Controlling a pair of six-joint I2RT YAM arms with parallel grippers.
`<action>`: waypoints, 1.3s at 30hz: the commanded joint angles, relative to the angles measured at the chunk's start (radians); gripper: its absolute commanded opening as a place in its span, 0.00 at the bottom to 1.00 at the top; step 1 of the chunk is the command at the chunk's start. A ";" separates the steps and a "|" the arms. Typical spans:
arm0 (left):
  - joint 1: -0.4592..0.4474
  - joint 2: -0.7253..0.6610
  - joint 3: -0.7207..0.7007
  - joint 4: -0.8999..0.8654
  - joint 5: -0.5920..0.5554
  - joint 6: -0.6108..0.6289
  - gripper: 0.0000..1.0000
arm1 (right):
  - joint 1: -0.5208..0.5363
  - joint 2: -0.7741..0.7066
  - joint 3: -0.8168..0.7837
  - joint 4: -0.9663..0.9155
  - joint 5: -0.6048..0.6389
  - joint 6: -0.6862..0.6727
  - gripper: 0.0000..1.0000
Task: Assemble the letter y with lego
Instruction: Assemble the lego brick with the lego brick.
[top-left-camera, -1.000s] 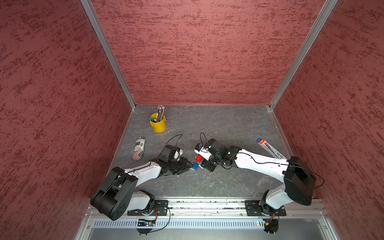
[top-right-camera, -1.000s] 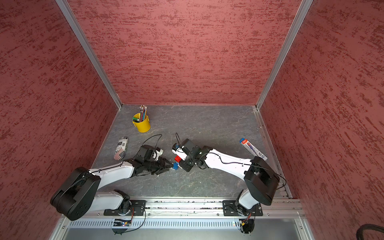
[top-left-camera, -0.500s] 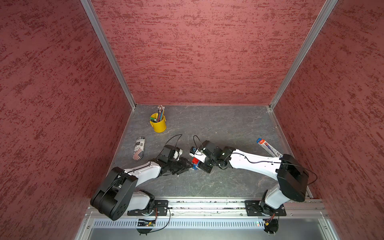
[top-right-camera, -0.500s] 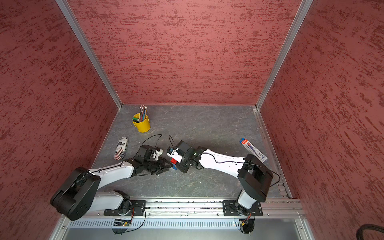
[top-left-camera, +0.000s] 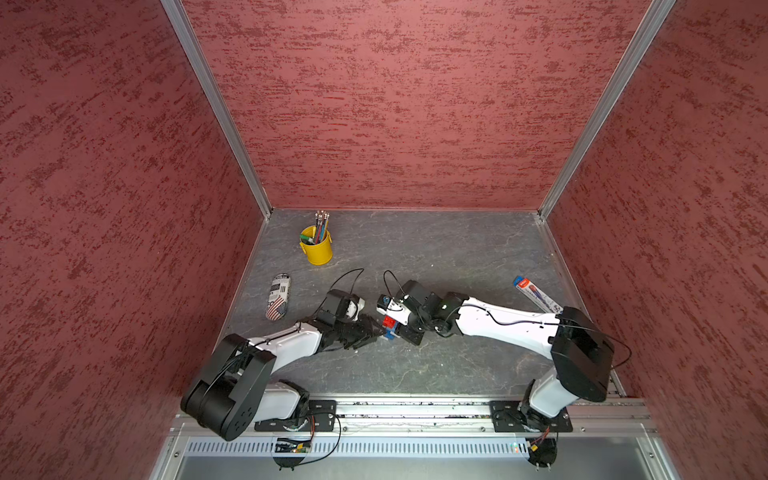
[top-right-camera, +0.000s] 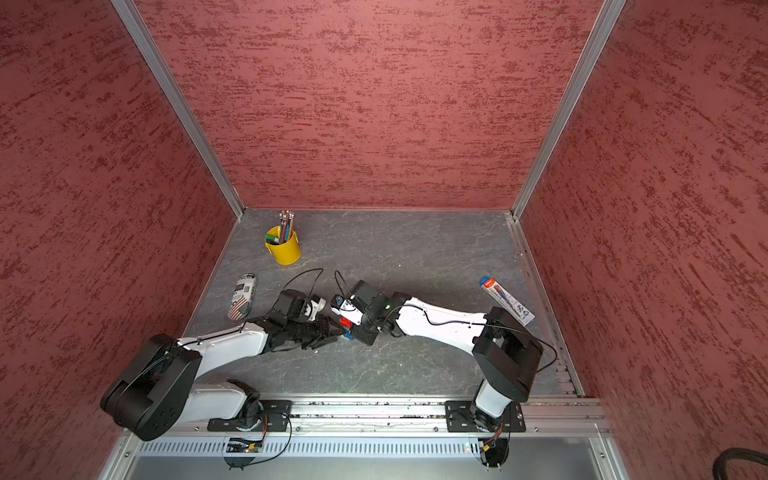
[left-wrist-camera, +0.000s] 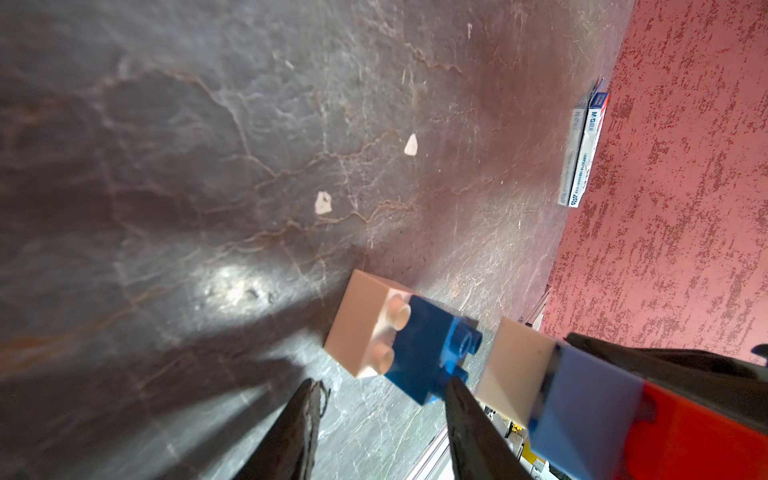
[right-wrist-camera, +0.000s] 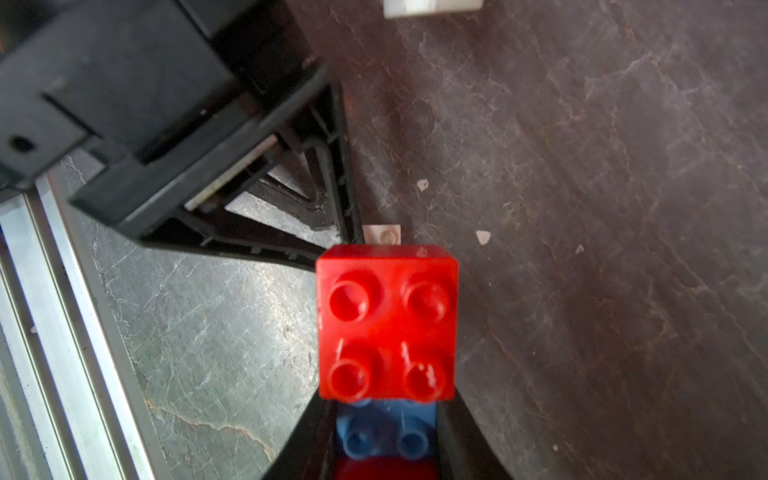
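Right gripper (right-wrist-camera: 386, 419): clamped on red-blue-white stack (left-wrist-camera: 582, 407), white end leading.
Left gripper (left-wrist-camera: 382, 382): jaws apart, nothing between; tips beside white-blue pair (left-wrist-camera: 399, 340) on the desk (left-wrist-camera: 208, 145).
Relation: pair's blue studs face the stack's white end, just apart, nearly aligned.

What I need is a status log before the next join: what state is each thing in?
left gripper: open, jaws apart
right gripper: shut on brick stack
brick stack: red, blue, white joined, held
white-blue pair: joined, lying on table
pencil cup: upright, filled
pen box: lying flat
flag-print case: lying flat
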 joint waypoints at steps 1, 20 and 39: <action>0.012 0.030 -0.019 -0.091 -0.073 0.016 0.50 | 0.009 0.021 0.033 -0.011 0.004 -0.018 0.28; 0.023 0.037 -0.013 -0.097 -0.066 0.031 0.49 | 0.012 0.051 0.047 -0.038 -0.036 -0.029 0.28; 0.029 0.032 -0.019 -0.095 -0.062 0.034 0.48 | 0.019 0.126 0.100 -0.107 0.024 -0.029 0.27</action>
